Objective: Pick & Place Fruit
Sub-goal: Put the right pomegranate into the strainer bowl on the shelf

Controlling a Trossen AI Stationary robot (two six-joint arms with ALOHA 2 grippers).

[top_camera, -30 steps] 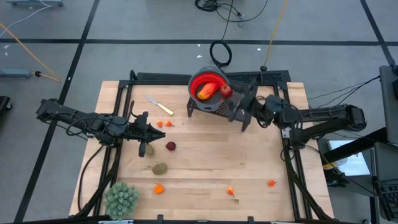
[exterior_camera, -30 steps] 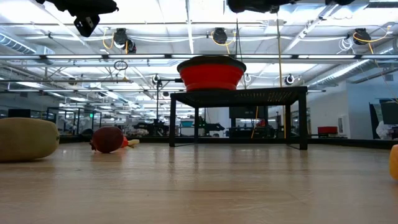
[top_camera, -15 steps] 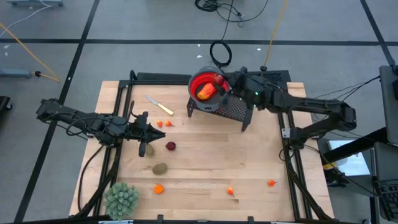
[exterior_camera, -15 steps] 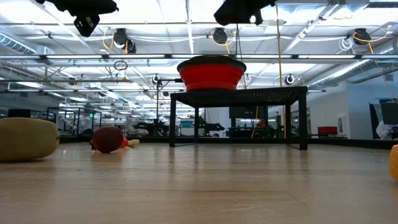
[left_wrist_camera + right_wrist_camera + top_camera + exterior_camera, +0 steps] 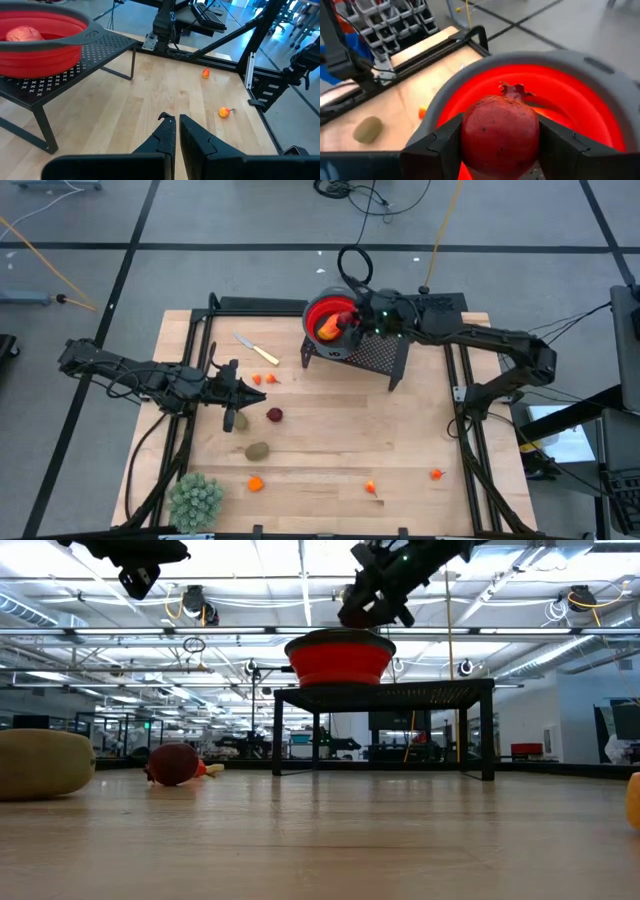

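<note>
Gripping a pomegranate (image 5: 500, 134), right jaws over red bowl (image 5: 580, 95); left jaws closed.

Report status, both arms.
Right gripper shut on pomegranate, over red bowl. Left gripper shut, empty, waiting above table. Nothing in the way.

My right gripper (image 5: 501, 150) is reaching forward, fingers parted and gripping; my left gripper (image 5: 176, 131) is hanging closed.

My end effector (image 5: 175, 120) is closed above the pale wooden worktop (image 5: 150, 105); two small orange fruit pieces (image 5: 224, 112) lie ahead, beside a red collapsible bowl (image 5: 45, 47).
</note>
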